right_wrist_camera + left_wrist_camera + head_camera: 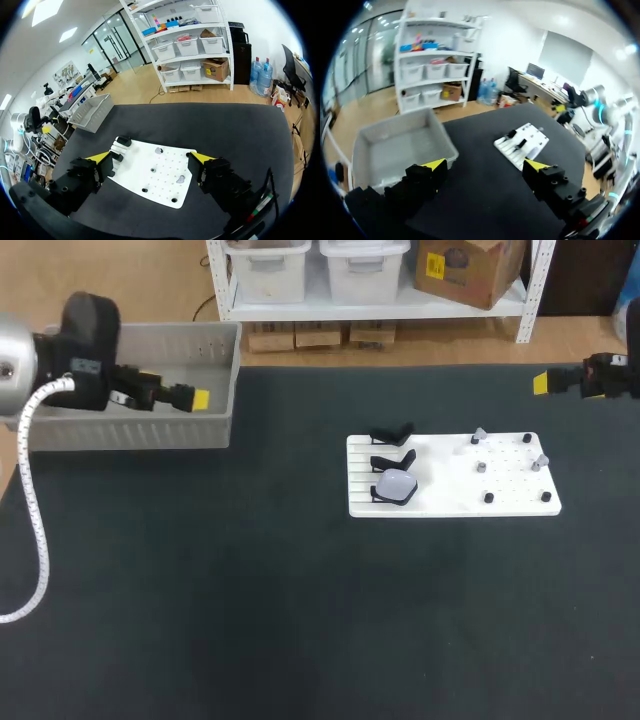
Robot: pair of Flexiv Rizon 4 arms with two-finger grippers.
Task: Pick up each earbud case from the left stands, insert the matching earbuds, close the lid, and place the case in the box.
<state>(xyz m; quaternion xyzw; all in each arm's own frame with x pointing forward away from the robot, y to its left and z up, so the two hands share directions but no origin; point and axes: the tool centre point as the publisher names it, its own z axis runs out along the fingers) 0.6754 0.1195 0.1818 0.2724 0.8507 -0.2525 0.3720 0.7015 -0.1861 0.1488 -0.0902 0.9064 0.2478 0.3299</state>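
On the nearest stand (378, 493) of the white board (450, 502), one earbud case (396, 484) sits propped for an easy grab, left gripper (485, 166) spread and empty at the box (232, 380), right gripper (151, 158) spread too, clear of the board

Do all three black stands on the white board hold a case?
No, only the nearest stand holds a case; the other two are bare.

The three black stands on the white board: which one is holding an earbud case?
The stand nearest the robot holds the pale earbud case; the middle stand and the far stand are empty.
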